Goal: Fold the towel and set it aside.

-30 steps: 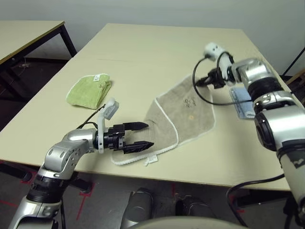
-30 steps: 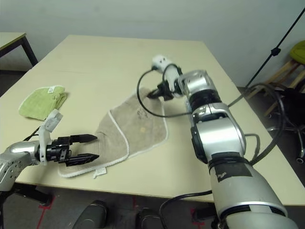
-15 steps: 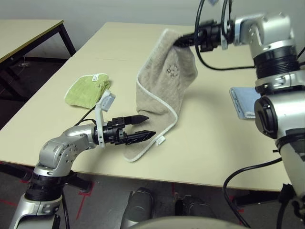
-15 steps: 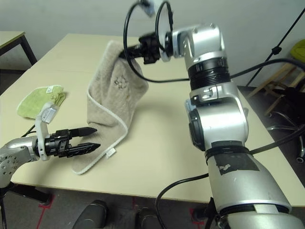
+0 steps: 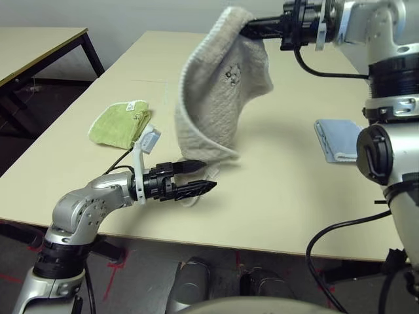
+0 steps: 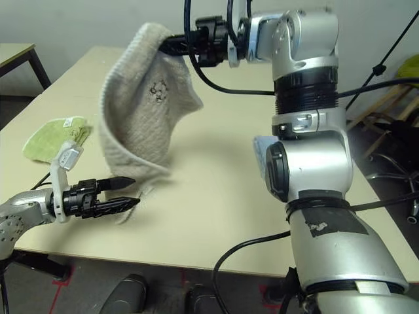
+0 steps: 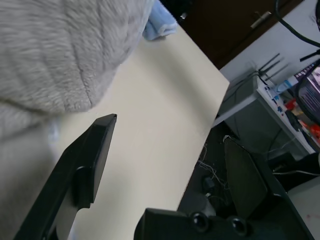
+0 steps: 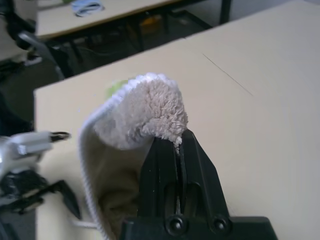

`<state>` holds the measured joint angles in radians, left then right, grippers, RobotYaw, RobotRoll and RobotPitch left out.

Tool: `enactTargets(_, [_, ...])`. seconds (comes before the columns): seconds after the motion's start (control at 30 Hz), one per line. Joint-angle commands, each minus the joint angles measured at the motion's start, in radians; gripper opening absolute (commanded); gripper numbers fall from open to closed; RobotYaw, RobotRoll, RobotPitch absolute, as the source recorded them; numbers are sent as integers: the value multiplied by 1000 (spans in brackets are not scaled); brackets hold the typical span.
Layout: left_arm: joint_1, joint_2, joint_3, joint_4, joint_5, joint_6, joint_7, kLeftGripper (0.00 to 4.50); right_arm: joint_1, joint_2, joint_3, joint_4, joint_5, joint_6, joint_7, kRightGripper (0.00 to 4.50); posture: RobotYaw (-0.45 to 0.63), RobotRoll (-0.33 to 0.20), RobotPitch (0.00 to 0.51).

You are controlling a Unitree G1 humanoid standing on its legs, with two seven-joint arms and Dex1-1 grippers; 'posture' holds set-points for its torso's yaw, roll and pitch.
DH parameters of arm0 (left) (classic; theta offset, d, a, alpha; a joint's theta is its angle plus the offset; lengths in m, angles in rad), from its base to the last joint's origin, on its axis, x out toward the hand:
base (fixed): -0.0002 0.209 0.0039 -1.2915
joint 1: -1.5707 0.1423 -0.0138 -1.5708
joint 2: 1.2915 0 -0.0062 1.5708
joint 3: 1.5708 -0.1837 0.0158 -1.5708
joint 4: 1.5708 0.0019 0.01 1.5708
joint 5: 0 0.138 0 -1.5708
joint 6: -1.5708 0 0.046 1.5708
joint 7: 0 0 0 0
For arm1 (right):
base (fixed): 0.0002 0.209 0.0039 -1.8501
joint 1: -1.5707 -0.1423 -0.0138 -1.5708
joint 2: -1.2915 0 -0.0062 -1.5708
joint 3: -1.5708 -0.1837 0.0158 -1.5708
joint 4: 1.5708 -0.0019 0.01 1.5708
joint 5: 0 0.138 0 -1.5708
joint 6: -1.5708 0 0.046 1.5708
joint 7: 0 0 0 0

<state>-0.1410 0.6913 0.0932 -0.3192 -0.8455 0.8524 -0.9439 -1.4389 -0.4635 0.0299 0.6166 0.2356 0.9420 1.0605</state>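
On the tabletop there's really only the low end of the towel touching down; the rest of that big beige cloth hangs up in the air as a loose drooping hood, dark printed mark facing the camera, white stitched edge curling along the bottom fold.

The right pincer has the towel's top corner, up high over the far half of the tabletop. In the right wrist view its fingers are squeezed tight together with a fluffy wad of terry cloth bunched just past the tips, so that's a firm pinch.

The left pincer is down low by the near edge, and the towel's bottom fold hangs just above and past its fingertips. It's wide open, one finger over the other, nothing between them. The left wrist view shows the cloth looming beyond one finger, not pinched.

A small folded lime-green towel lies beyond the left pincer on its outer side, well apart from the hanging cloth. A small folded light-blue towel lies flat way below the right pincer, near the right arm.
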Motion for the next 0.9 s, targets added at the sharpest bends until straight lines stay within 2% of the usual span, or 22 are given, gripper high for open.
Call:
enactTargets(0.03, [18, -3, 3, -37, -4, 14, 33, 4500, 15, -15, 26, 40, -30, -49, -32, 68, 246, 0, 64])
enactTargets(0.2, [12, -38, -39, -44, 71, -22, 113, 4500, 28, -30, 48, 121, -89, -142, -91, 68, 248, 0, 90])
enactTargets(0.4, [-111, -143, -150, -43, 177, 19, 278, 4500, 31, -28, 59, 272, -169, -281, -188, 68, 246, 0, 100])
enactTargets(0.57, [-134, -125, -205, -11, 219, 22, 261, 4500, 7, -44, 50, 438, -241, -452, -334, 68, 242, 0, 106])
enactTargets(0.77, [-133, -119, -225, 11, 236, 59, 265, 4500, -5, -65, 53, 537, -290, -561, -407, 68, 240, 0, 112])
enactTargets(0.9, [-144, -141, -267, 48, 289, 62, 292, 4500, -4, -65, 52, 564, -305, -587, -419, 68, 241, 0, 115])
